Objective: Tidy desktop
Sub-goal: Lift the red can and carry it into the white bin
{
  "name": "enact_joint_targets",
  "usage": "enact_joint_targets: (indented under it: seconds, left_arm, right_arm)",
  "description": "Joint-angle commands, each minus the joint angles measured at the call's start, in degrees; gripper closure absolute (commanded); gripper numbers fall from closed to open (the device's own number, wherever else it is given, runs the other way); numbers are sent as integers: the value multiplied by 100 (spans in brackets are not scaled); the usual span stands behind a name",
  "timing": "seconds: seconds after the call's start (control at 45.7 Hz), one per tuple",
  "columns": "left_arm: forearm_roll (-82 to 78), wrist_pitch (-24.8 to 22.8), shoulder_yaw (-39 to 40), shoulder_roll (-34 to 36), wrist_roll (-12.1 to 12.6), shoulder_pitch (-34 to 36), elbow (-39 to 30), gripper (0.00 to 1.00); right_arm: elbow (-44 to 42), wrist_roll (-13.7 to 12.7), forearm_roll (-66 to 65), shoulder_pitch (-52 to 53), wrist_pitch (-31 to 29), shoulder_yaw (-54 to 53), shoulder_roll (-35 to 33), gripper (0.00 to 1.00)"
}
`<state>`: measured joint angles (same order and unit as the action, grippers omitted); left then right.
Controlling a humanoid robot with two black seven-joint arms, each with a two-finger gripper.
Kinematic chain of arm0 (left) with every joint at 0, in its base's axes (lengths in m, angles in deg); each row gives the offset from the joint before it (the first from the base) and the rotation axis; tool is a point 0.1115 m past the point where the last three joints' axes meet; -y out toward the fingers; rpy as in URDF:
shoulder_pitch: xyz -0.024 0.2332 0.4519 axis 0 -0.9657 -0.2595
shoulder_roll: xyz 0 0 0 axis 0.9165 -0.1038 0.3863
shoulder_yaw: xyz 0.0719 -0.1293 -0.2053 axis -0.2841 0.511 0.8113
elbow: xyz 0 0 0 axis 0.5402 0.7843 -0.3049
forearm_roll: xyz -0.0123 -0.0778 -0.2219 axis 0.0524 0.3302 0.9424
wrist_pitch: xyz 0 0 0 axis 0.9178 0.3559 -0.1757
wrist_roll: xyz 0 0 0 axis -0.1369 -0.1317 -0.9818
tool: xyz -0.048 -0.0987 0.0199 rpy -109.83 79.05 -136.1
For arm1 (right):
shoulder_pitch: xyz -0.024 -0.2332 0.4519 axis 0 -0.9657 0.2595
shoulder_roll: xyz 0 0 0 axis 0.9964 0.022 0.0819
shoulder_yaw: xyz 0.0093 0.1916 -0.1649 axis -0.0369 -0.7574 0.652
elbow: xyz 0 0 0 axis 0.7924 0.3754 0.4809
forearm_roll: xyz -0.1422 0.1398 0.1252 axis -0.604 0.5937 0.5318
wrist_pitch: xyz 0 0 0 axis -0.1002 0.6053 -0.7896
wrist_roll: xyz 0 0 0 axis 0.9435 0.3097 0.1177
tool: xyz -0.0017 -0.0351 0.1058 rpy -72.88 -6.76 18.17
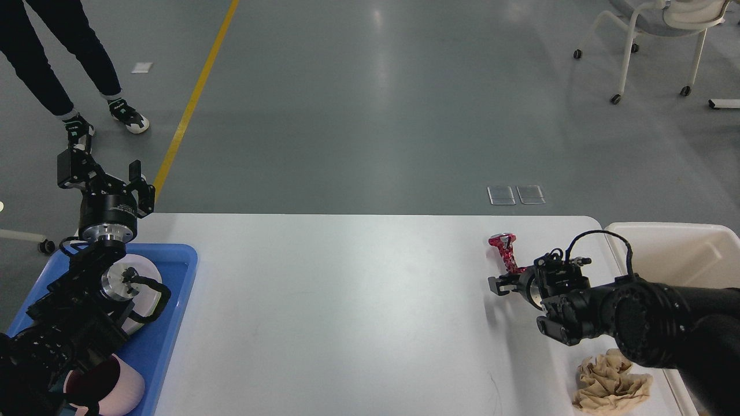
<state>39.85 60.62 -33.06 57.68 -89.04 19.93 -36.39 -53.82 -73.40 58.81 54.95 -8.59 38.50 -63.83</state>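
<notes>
1. Head view looks down over the desktop (347, 300), a wide white top with rounded corners that fills the lower half of the scene.
2. At its right side the right gripper (502, 279) is clenched on a red crushed can (505, 252), whose upper end rises above the fingers, seemingly clear of the surface.
3. Just right of that arm stands a cream-white bin (682, 254), set against the desktop's right edge.
4. Nearer the front right corner lies a crumpled beige cloth (607, 384), resting on the surface and partly under the black forearm.
5. On the left, a blue tray (167, 323) sits on the desktop and carries a white round dish (147, 294) and a pink cup (124, 387).
6. Above the tray's far end the left gripper (104, 173) hangs with its fingers spread apart, holding nothing.
7. Beyond the table, on the grey floor, a person's legs (63, 63) stand beside a yellow line (193, 95), and a white chair (659, 40) is at the far right.
</notes>
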Motion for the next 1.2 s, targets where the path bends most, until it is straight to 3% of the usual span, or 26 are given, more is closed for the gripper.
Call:
enact_joint_targets:
  seconds: [0.0, 0.394, 0.656, 0.787, 0.919, 1.181]
  left_arm:
    - [0, 0, 9, 0, 7, 0, 0, 3]
    - [0, 0, 0, 0, -2, 0, 0, 3]
    - [0, 0, 0, 0, 7, 0, 0, 3]
    - [0, 0, 0, 0, 7, 0, 0, 3]
    - [0, 0, 0, 0, 7, 0, 0, 3]
    - [0, 0, 0, 0, 7, 0, 0, 3]
  right_arm:
    - [956, 1, -6, 916, 71, -240, -506, 90]
    - [4376, 89, -6, 4713, -148, -865, -2659, 90]
    - [5221, 80, 3, 6297, -650, -865, -3354, 90]
    - [5133, 71, 3, 6148, -650, -768, -3372, 90]
    - [4712, 10, 82, 5367, -571, -707, -3486, 90]
    - [2533, 36, 960, 2809, -606, -443, -3864, 86]
